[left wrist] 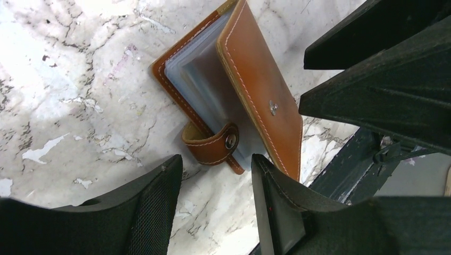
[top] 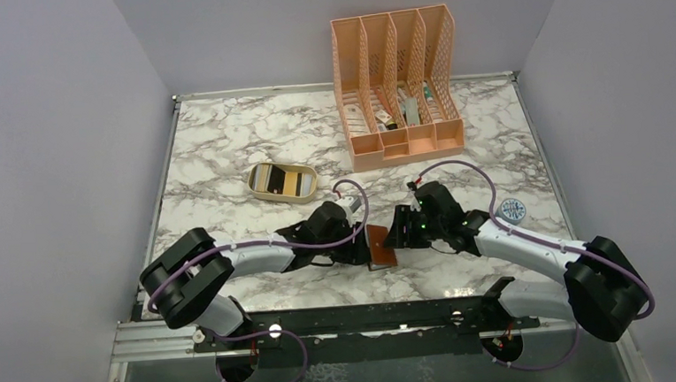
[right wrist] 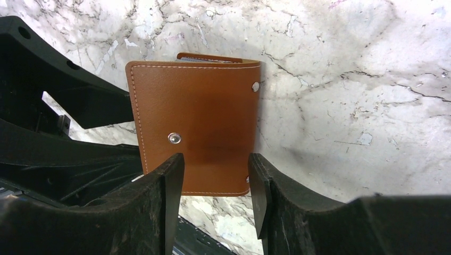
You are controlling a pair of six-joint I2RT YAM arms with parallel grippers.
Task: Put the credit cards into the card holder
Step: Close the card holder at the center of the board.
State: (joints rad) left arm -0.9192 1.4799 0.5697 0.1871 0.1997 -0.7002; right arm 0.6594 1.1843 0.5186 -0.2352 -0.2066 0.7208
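**Card holder btwn both pincers; cards in tray**

The card holder (top: 380, 247) lies on the marble counter (top: 225, 145) near the front edge, btwn the two arms. Its cover is part-lifted w/ pale pockets showing, and the snap tab (left wrist: 213, 146) is undone. The left pincer (left wrist: 215, 183) is spread, w/ the tab end just ahead of its tips. The right pincer (right wrist: 215, 178) is also spread, tips over the cover's near edge; contact can't be told. The credit cards (top: 282, 180) lie in the beige oval tray (top: 253, 186), well apart at back-left. A peach organiser (top: 399, 81) stands at the back.
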